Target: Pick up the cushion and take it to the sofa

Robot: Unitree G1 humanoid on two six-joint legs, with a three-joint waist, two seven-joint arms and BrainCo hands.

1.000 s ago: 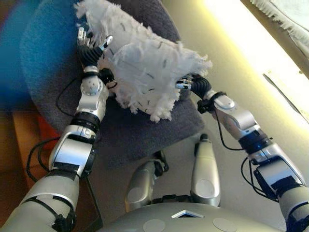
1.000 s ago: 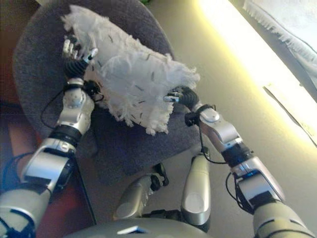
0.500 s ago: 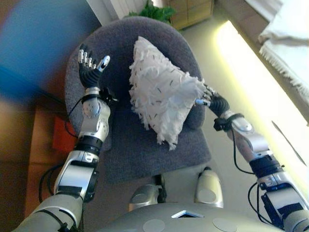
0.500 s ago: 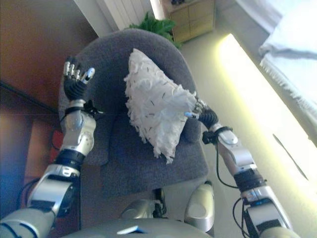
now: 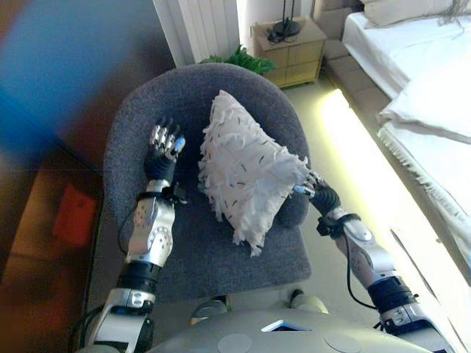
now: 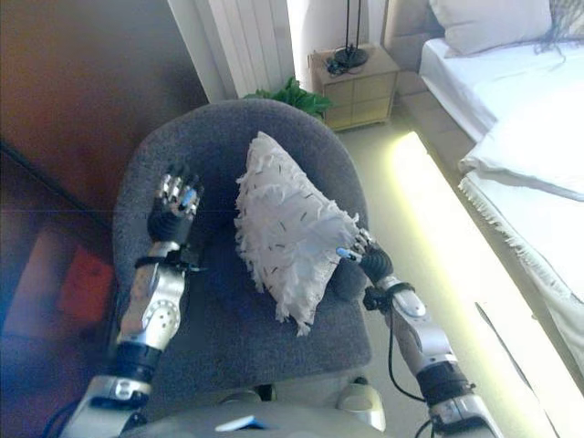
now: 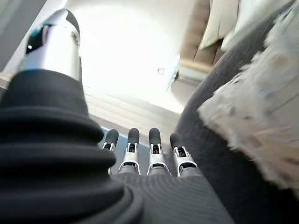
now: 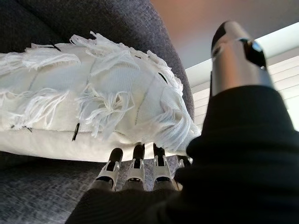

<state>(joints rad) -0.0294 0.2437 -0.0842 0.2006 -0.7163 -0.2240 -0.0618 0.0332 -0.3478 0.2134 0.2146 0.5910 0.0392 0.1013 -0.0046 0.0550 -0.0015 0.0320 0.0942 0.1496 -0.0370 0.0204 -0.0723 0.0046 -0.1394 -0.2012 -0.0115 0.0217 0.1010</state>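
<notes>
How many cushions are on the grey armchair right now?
1: a white fringed cushion leaning against the back of the armchair, between the left hand and right hand. Others could be hidden behind it.

No readable text, label, number or sign anywhere: none on the white fringed fabric cushion (image 5: 246, 170), none on the round grey upholstered armchair (image 5: 140, 125), none on the small wooden nightstand (image 5: 289, 53).

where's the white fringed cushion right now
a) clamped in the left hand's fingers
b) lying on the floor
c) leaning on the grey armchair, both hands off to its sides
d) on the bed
c: the cushion leans on the grey armchair; the left hand is open and apart from it, the right hand at its other edge with straight fingers.
</notes>
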